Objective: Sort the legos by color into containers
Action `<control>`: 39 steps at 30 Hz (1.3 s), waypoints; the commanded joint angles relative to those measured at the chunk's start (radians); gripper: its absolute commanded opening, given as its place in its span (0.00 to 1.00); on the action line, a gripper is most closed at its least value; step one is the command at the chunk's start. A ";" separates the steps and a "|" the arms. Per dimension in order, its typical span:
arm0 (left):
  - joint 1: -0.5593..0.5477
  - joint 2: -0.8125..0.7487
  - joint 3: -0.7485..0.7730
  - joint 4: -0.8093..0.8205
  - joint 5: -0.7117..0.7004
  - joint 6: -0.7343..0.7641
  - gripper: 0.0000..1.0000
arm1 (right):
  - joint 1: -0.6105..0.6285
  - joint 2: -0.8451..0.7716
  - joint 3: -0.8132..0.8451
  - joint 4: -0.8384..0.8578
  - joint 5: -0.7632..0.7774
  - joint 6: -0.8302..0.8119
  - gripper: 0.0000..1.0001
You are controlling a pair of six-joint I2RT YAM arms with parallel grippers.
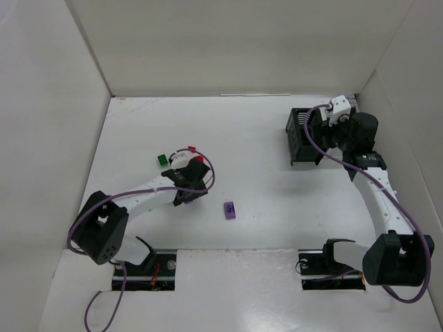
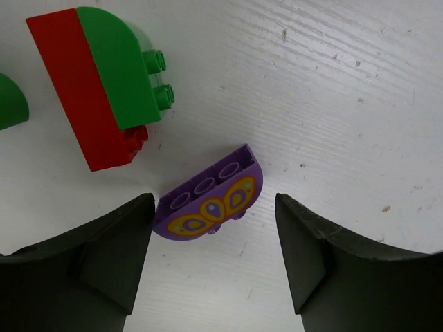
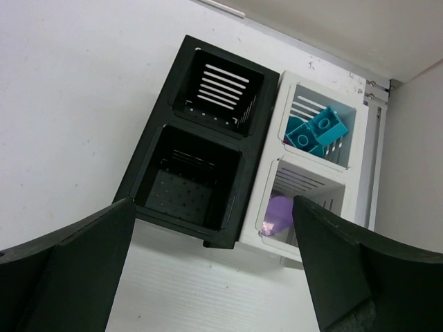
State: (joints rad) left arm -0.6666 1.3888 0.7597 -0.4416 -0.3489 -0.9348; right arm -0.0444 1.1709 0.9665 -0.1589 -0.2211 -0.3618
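In the left wrist view a purple lego point(image 2: 211, 200) with a yellow butterfly print lies on the table between my left gripper's point(image 2: 214, 211) fingertips. It sits against the left finger point(image 2: 104, 263) and apart from the right one, and the jaws are open. Beyond it lie a red-and-green lego point(image 2: 97, 83) and a second green piece point(image 2: 10, 100). From above, my left gripper point(image 1: 190, 178) is near a green lego point(image 1: 162, 160) and a red one point(image 1: 192, 148); another purple lego point(image 1: 230, 210) lies to its right. My right gripper point(image 3: 213, 202) hangs open and empty over the containers point(image 3: 208, 152).
The containers point(image 1: 302, 138) are two black bins and two white bins point(image 3: 315, 162) joined at the back right. The far white bin holds teal legos point(image 3: 315, 128), the near one a purple piece point(image 3: 279, 213). Both black bins look empty. White walls enclose the table.
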 commanded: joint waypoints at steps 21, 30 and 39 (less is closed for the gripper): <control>-0.145 0.021 0.174 0.015 -0.076 0.057 0.11 | 0.271 -0.197 -0.060 -0.140 -0.140 -0.058 0.99; -0.160 -0.152 0.329 0.106 -0.104 -0.063 0.13 | 0.304 -0.465 -0.366 0.210 -0.535 0.138 0.99; -0.194 -0.188 0.291 0.342 -0.092 -0.320 0.13 | 0.544 -0.347 -0.399 0.722 -0.380 0.475 0.94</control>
State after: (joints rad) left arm -0.8455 1.2053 1.0641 -0.2028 -0.4339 -1.1492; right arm 0.4488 0.7868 0.4950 0.3225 -0.6361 -0.0051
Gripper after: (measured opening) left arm 0.250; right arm 0.948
